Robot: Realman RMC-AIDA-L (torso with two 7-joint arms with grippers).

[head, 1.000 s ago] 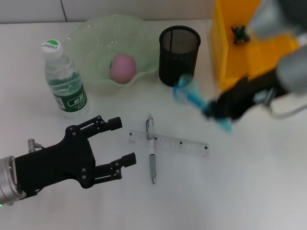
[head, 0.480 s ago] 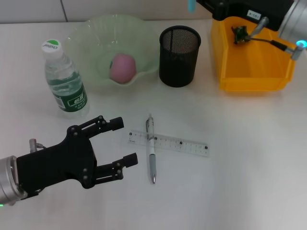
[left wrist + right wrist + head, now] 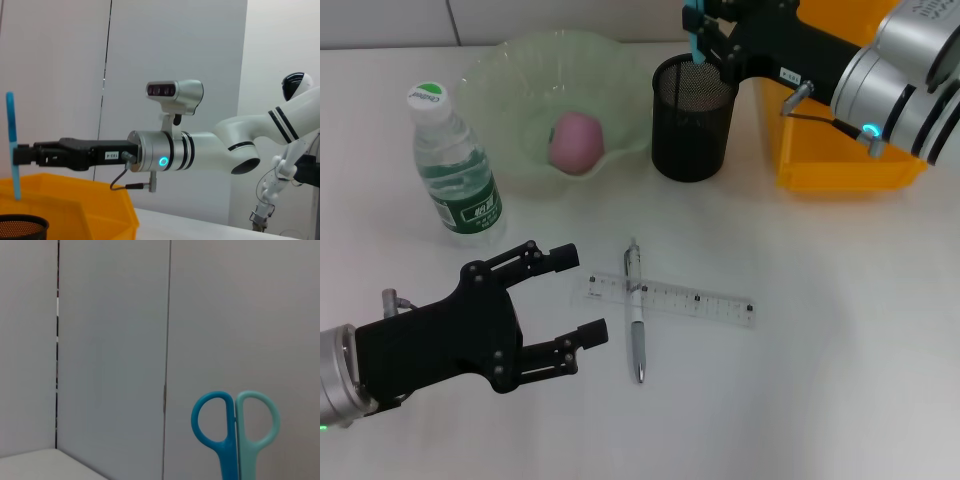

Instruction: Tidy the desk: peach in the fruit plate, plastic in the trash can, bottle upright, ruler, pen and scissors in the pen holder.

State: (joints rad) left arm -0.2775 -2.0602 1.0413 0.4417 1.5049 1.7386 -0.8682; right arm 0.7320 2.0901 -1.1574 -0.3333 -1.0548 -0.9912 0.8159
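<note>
Since half a second ago my right arm has swung in from the back edge over the yellow bin, and it's now moving right above the mesh pen holder (image 3: 693,116). Left side hasn't budged.

Nearest me, my left gripper (image 3: 552,312) hovers low over the table with fingers spread, holding nothing. It's just beside the pen (image 3: 636,320), which lies crossed over the clear ruler (image 3: 695,300), so I'd guess it's staged for one of those two next.

Bit further out, the water bottle (image 3: 455,170) is upright already, and the peach (image 3: 576,141) sits in the green fruit plate (image 3: 510,80). Both look done.

At the back, my right gripper (image 3: 710,45) is pinching the blue scissors (image 3: 695,28) mid-length. They hang straight up and down, handle loops on top in the right wrist view, tips pointing at the holder's mouth. Held vertical so they'll slide into the narrow opening, I reckon. They look above the rim, not yet inside. The yellow bin (image 3: 840,170) is just beside.
</note>
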